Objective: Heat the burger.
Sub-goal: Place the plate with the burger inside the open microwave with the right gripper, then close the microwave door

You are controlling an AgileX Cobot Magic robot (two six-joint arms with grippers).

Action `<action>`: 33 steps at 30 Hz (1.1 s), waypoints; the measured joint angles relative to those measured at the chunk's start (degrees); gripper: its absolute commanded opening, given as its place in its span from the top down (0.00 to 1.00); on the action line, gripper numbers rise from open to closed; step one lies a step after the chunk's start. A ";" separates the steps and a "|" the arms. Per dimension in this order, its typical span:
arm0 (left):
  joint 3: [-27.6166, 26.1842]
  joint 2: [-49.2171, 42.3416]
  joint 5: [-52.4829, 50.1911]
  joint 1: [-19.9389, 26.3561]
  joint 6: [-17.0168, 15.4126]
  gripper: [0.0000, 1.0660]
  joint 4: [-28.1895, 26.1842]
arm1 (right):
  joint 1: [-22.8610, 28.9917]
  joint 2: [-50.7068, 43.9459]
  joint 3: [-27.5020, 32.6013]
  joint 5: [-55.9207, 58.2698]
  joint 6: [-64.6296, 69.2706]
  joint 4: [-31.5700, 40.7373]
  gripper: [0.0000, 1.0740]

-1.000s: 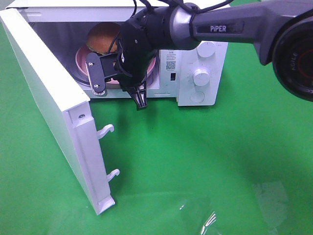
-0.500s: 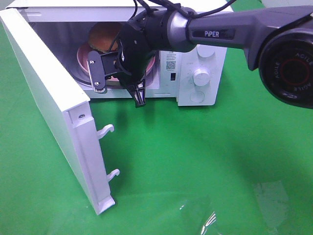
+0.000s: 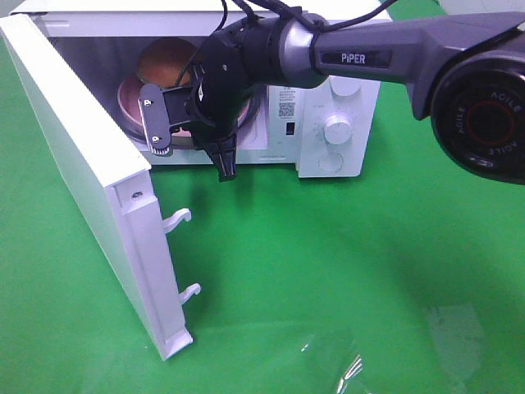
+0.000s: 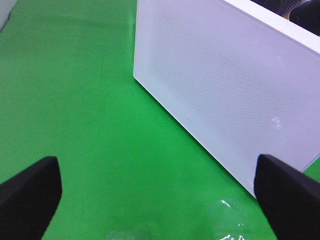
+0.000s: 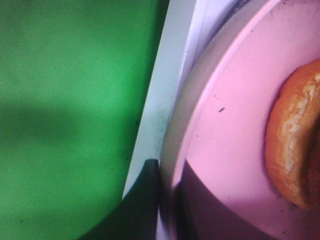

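The burger (image 3: 164, 59) sits on a pink plate (image 3: 130, 100) inside the open microwave (image 3: 328, 82). My right gripper (image 3: 223, 164) reaches into the opening from the right. It is shut on the plate's front rim. In the right wrist view a dark finger (image 5: 145, 200) lies against the rim of the pink plate (image 5: 235, 115), with the burger's bun (image 5: 295, 150) further in. My left gripper (image 4: 160, 200) is open over the green cloth with nothing between its fingers. It faces the outer side of the door (image 4: 225, 90) and is out of the exterior high view.
The microwave door (image 3: 90, 172) swings out wide to the left, with two latch hooks (image 3: 180, 217) on its free edge. A knob (image 3: 337, 129) sits on the control panel at the right. A clear, shiny film (image 3: 344, 361) lies on the green cloth near the front.
My right gripper has shifted left at the microwave opening. The pink plate and the burger have moved left with it, further inside. The left gripper stays open.
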 measured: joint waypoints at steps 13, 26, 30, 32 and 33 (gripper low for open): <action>0.00 0.00 0.00 0.00 0.00 0.09 0.00 | 0.00 0.00 -0.52 -2.35 0.52 1.15 0.69; 0.00 0.00 0.00 0.00 0.00 0.09 0.00 | 0.00 -1.60 1.09 -2.29 3.21 1.20 0.60; 0.00 0.00 0.00 0.00 0.00 0.09 0.00 | -0.06 -4.47 5.90 -5.04 3.27 1.20 0.53; 0.00 0.00 0.00 0.00 0.00 0.09 0.00 | -0.11 -5.33 7.68 -6.02 3.27 1.20 0.50; 0.00 0.00 0.00 0.00 0.00 0.09 0.00 | -0.23 -6.76 10.20 -8.59 3.32 1.15 0.45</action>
